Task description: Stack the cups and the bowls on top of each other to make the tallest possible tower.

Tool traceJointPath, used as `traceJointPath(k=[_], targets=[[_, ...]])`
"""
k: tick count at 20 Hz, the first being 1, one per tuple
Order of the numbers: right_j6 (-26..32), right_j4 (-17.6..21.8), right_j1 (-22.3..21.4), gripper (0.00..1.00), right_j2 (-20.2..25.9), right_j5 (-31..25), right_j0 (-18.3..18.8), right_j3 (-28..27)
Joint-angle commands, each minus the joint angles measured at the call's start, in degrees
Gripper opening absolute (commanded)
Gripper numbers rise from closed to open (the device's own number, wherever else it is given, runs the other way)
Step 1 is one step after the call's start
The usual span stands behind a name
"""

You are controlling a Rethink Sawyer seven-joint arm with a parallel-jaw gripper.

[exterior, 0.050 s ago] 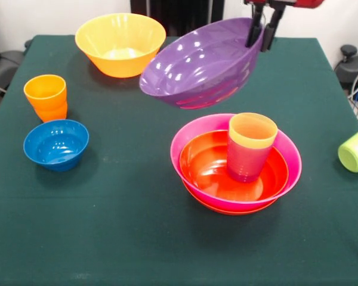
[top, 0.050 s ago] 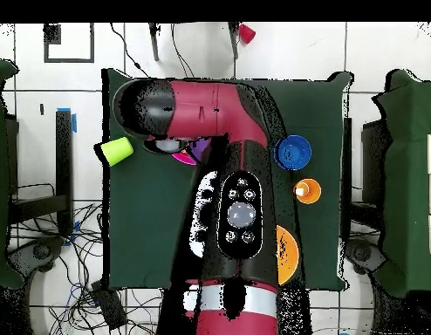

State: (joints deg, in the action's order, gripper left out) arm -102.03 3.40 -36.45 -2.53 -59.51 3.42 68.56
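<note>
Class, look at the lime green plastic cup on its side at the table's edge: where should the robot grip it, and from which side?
Grip the lime green translucent plastic cup across its tapered wall, coming from above: it lies tipped, so the rim offers no top-down pinch.

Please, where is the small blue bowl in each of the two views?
Front view: the blue bowl is at the left, on the table, just below the orange cup.
Overhead view: the blue bowl is right of centre, above the orange cup.
Shared landmark: the orange cup.

front cloth: bare, you pass freely
above tower (exterior, 0.050 s ago: 235, 173): purple bowl (exterior, 0.050 s ago: 200, 62) hangs tilted, blocks your drop
</note>
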Motion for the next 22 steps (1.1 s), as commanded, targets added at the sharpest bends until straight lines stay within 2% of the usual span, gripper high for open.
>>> traceJointPath(k=[1, 9, 10, 14, 22], targets=[[0.2, -0.4, -1.0, 0.0, 5.4, 1.9, 0.7, 4.9], [-1.3, 0.8, -1.6, 0.0, 4.4, 2.2, 0.0, 5.2], [-2.1, 2.1, -1.2, 0.0, 3.2, 0.6, -1.0, 3.6], [-1.7, 2.7, -1.6, 0.0, 2.6, -2.2, -1.5, 1.8], [-1.8, 4.5, -1.2, 0.0, 0.8, -4.2, -2.5, -0.4]])
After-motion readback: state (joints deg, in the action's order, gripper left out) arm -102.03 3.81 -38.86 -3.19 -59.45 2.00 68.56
